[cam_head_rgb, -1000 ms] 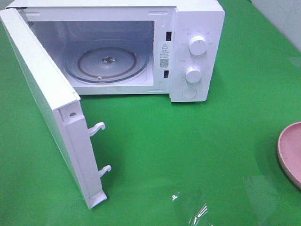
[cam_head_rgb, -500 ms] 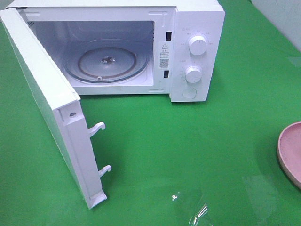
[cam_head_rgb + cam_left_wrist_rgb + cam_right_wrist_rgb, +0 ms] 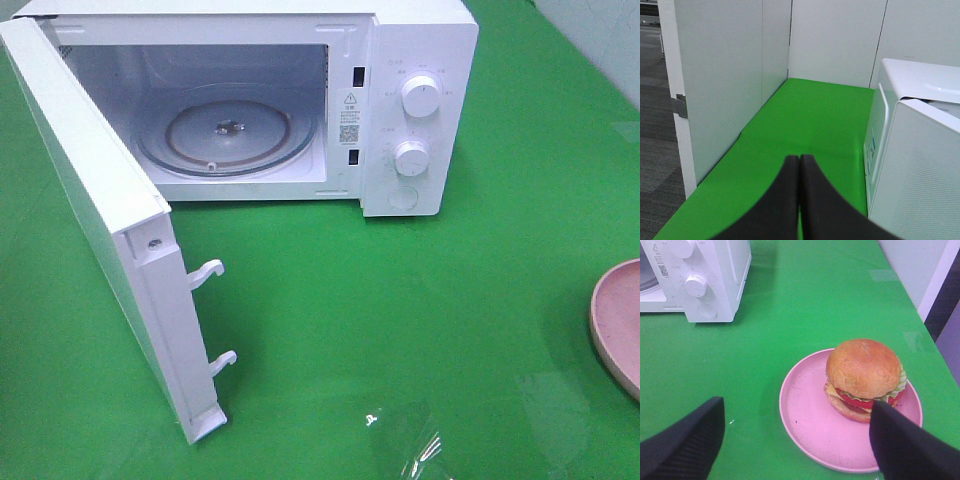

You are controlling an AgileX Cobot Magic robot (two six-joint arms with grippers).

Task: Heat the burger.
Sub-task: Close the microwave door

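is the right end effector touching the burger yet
Apart. In the right wrist view the right end effector hangs open above the pink plate, and the burger lies beyond its fingertips, not between them.

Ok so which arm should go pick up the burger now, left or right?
Right. The right gripper is open just above the burger on its pink plate; the left gripper is shut, beside the open microwave door.

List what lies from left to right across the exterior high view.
Open microwave door → glass turntable inside the cavity → control panel with its two knobs → pink plate at the right edge.
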